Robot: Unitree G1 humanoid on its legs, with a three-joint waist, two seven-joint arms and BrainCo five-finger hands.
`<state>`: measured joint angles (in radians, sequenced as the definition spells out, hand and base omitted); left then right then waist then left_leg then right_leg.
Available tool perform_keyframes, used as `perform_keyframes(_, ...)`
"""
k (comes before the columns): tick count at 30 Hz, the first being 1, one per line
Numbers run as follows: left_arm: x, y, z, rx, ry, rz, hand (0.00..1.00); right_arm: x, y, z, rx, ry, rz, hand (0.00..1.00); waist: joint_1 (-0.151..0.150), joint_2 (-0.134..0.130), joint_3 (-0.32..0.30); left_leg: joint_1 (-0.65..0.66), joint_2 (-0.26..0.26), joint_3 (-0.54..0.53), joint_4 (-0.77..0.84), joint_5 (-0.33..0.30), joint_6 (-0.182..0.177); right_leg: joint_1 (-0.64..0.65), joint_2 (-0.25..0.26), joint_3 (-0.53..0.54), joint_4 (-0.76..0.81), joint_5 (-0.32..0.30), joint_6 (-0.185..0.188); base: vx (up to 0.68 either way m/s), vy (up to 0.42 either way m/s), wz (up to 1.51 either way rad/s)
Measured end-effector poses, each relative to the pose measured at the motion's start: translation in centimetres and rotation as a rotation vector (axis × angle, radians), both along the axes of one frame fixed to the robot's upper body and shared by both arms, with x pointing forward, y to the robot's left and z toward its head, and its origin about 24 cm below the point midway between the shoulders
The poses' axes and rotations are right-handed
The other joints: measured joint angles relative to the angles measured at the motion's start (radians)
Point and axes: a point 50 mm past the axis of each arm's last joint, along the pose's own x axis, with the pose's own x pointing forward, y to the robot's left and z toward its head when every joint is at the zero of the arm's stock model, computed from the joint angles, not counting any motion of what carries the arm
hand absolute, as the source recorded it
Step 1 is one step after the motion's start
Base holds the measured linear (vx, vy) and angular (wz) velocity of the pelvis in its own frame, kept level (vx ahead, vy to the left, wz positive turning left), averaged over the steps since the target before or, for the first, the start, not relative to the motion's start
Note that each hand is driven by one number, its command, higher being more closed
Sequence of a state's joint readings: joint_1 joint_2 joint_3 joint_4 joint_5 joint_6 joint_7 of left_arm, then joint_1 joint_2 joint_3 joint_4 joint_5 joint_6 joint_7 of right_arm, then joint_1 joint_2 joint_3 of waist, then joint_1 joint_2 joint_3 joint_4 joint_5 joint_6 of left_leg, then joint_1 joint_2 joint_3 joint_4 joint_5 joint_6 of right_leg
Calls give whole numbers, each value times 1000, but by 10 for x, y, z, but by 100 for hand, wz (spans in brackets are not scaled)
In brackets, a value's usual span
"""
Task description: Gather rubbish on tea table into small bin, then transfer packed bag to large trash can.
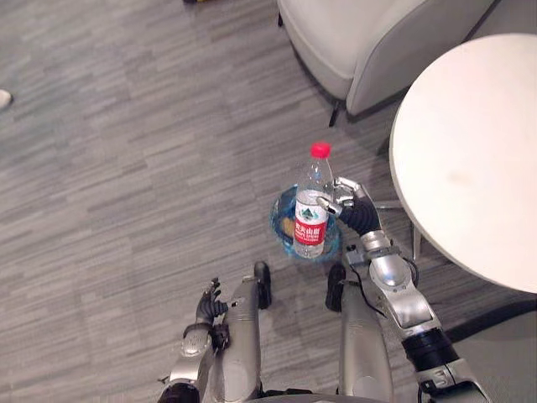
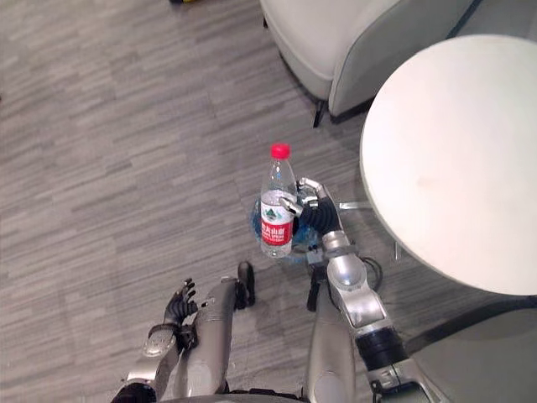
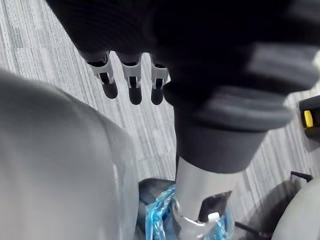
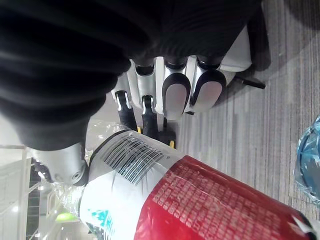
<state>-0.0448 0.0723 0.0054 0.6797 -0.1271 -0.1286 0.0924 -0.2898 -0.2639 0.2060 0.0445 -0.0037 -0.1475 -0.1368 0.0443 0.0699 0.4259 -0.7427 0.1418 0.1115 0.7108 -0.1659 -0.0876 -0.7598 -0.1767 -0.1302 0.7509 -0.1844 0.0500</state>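
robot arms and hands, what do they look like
The left arm and right arm are rounded silver-grey shells. The left hand and right hand have silver fingers with dark tips, and a dark ribbed cover wraps each wrist.

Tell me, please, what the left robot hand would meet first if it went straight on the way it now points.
Probably the grey floor: bare carpet lies past the relaxed fingers of the left robot hand, though depth is hard to judge.
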Motion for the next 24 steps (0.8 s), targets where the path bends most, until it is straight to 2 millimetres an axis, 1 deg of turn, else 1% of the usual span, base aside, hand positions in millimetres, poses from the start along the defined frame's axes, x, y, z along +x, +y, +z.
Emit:
perform_keyframes(1,4,-1,3,-1,-18,-2,0,2,1,4,0,-14,0,100,1,-1,3,-20,1,0,9,0,0,-21,-1,1,9,0,0,-119,-7,9)
perform_keyframes(2,13,-2,11,-1,-58,-4,0,6,1,13,-3,-48,-7,100,3,0,16,-65,3,-3,29,1,2,-63,-3,4,29,0,0,-112,-3,8)
perform_keyframes(3,25,-1,22,-4,-107,0,0,10,1,25,-6,-90,-14,100,5,0,41,-105,3,-8,54,2,3,-102,-6,8,55,0,0,-111,2,9)
perform_keyframes(4,30,-1,26,-3,-124,0,0,12,1,29,-6,-103,-16,100,7,0,48,-124,3,-11,63,2,3,-118,-7,7,65,-1,-1,-90,6,11)
perform_keyframes(6,50,-3,46,-1,-207,0,0,20,-1,47,-12,-162,-38,100,27,-1,81,-202,3,-16,98,6,9,-199,-14,10,107,-5,-7,-76,-5,9)
perform_keyframes(7,54,-3,50,-2,-226,3,0,21,-1,51,-16,-174,-42,100,27,-3,88,-218,2,-17,105,6,9,-215,-15,10,117,-6,-9,-50,-16,11)
perform_keyframes(9,63,1,62,-3,-276,23,0,30,-3,61,-21,-197,-67,100,29,-7,98,-297,1,-28,141,7,12,-292,-19,10,159,-15,-17,-27,-27,13)
perform_keyframes(13,67,3,74,-20,-339,41,0,42,-7,69,-21,-200,-106,100,36,-13,110,-361,0,-30,175,9,14,-361,-27,15,206,-23,-23,-2,-37,7)
perform_keyframes(16,72,4,81,-33,-371,51,0,45,-14,74,-14,-216,-148,100,44,-12,110,-402,-2,-33,179,9,16,-402,-30,15,216,-29,-17,-22,-27,5)
perform_keyframes(21,77,5,88,-39,-397,61,0,56,-22,74,-42,-181,-193,100,46,-13,110,-435,-5,-36,171,20,18,-436,-35,9,218,-31,-15,-31,-12,7)
perform_keyframes(23,77,5,89,-37,-401,71,0,58,-23,74,-39,-175,-207,100,47,-13,110,-440,-8,-36,161,28,18,-443,-37,7,214,-31,-15,-5,-11,7)
perform_keyframes(24,77,5,89,-38,-406,75,0,58,-22,75,-37,-175,-208,100,48,-13,110,-444,-8,-37,158,33,11,-447,-37,6,213,-30,-15,5,-12,5)
